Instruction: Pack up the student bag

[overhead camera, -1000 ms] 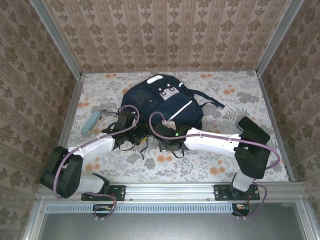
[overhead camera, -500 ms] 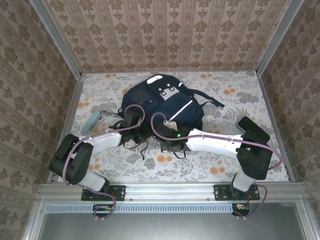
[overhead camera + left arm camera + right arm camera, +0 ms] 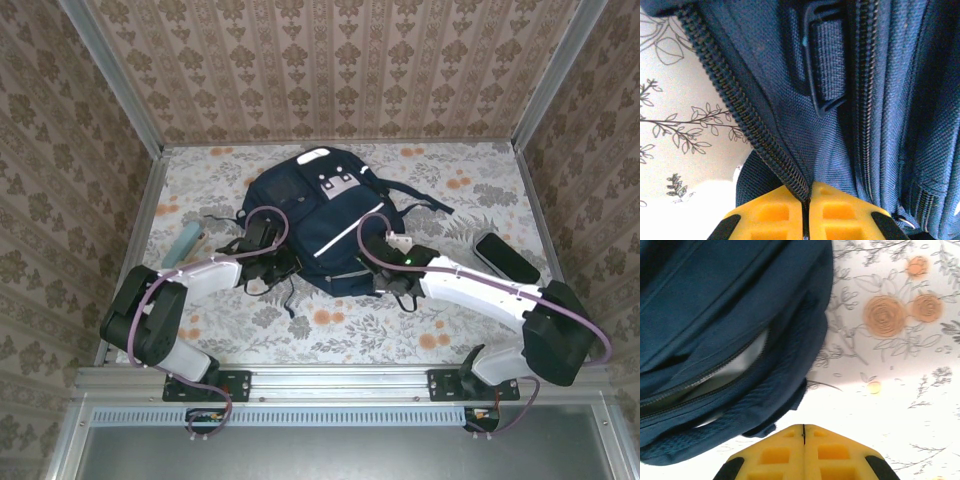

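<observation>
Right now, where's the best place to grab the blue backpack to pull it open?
Grip the thick lip of the student bag beside its gaping zip, coming from its near right corner, low over the table. There the fabric bunches into a raised rim that's probably easy to pinch; the flat top gives little to hold.

Top camera looks down from behind the near edge over the whole table (image 3: 250,330), both wrist cameras jammed close against the student bag (image 3: 320,225), near-left and near-right, all three sharing it.
</observation>
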`<state>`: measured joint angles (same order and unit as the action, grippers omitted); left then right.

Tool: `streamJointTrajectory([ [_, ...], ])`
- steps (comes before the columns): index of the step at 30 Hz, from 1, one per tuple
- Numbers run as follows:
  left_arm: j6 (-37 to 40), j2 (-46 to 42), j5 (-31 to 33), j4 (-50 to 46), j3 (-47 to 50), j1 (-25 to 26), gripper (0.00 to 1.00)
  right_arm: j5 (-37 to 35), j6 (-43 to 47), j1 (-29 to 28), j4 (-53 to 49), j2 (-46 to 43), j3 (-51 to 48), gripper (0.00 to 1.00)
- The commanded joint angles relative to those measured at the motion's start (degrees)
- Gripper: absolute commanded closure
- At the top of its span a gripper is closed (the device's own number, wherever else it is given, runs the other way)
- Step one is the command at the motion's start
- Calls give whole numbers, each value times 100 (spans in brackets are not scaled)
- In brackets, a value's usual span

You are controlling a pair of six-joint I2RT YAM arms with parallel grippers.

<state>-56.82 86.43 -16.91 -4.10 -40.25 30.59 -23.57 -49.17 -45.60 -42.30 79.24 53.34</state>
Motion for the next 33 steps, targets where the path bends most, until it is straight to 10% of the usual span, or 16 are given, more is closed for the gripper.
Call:
streamJointTrajectory([
  [1,268,79,31,-30,-203,-62,92,274,453,-170,143,-160,159,97],
  [8,346,-60,-523,168,-338,92,93,1,475,-1153,92,849,1038,59],
  [12,452,-143,-553,8,-459,183,93,-280,419,-1508,-92,1470,1572,54],
  [26,417,-128,-620,49,-457,211,93,-712,-92,-1591,-701,2781,2453,56],
  [33,417,-144,-545,-24,-457,218,93,-832,-175,-1589,-765,2811,2458,80],
])
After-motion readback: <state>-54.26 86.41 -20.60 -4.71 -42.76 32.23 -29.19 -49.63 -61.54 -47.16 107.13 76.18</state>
